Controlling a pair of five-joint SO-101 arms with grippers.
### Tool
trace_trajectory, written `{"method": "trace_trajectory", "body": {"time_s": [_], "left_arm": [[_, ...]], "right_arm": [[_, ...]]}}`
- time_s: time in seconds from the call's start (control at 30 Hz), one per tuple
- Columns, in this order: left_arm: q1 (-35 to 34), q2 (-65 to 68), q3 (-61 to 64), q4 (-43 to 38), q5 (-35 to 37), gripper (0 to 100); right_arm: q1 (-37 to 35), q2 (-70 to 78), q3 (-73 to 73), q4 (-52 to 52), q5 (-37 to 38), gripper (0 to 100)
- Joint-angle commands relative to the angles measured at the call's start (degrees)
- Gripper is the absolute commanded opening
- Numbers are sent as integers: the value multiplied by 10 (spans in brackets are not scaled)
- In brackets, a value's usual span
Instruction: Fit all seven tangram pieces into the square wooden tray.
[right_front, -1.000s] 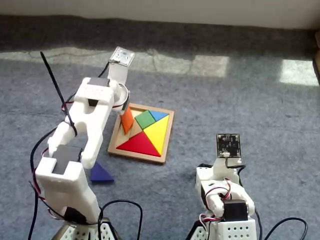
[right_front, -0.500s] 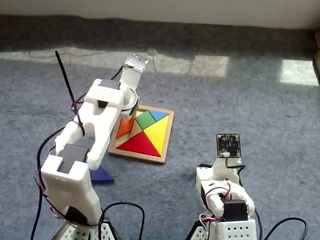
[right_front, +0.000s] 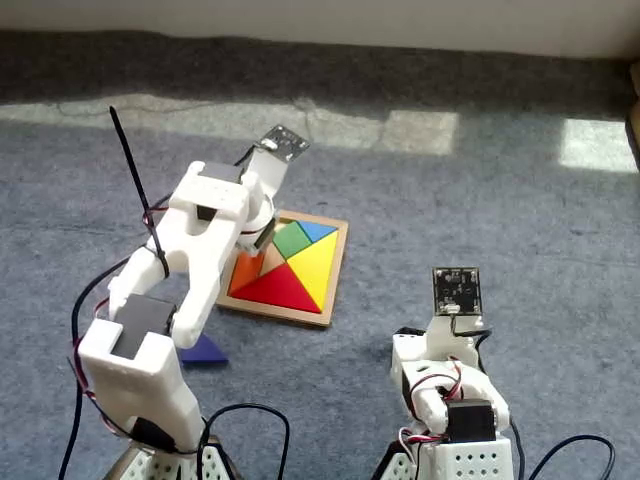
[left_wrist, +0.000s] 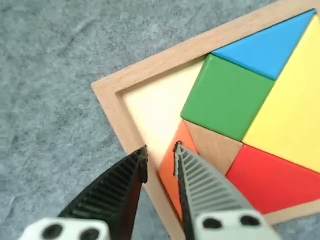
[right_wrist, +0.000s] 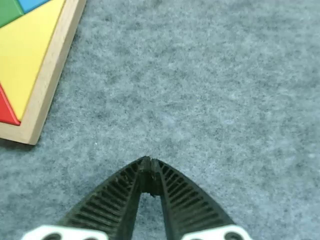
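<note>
One square wooden tray (right_front: 338, 268) sits on grey carpet (right_front: 500, 200), holding the green piece (left_wrist: 227, 95), blue piece (left_wrist: 270, 42), yellow piece (left_wrist: 290, 115) and red piece (left_wrist: 270, 180). The orange piece (left_wrist: 183, 136) lies by the tray's rim beneath the left gripper (left_wrist: 160, 152), jaws narrowly parted. One dark blue triangle (right_front: 205, 348) lies outside the tray. The right gripper (right_wrist: 150, 167), jaws closed and empty, is over carpet.

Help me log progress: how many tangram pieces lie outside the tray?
1: the dark blue triangle on the carpet, beside the left arm. Others could be hidden under that arm.
</note>
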Motion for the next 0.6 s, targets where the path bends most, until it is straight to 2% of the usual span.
{"method": "trace_trajectory", "body": {"time_s": [0.0,0.13,0.27,0.47,0.57], "left_arm": [[13,-23,-6,21,-4,108],[14,-35,-6,41,-3,108],[11,-104,17,49,11,108],[11,-262,125,51,35,117],[3,-328,203,52,36,188]], "right_arm": [[7,-10,77,4,-1,6],[7,-10,77,4,-1,6],[7,-10,77,4,-1,6],[7,-10,77,4,-1,6],[7,-10,77,4,-1,6]]}}
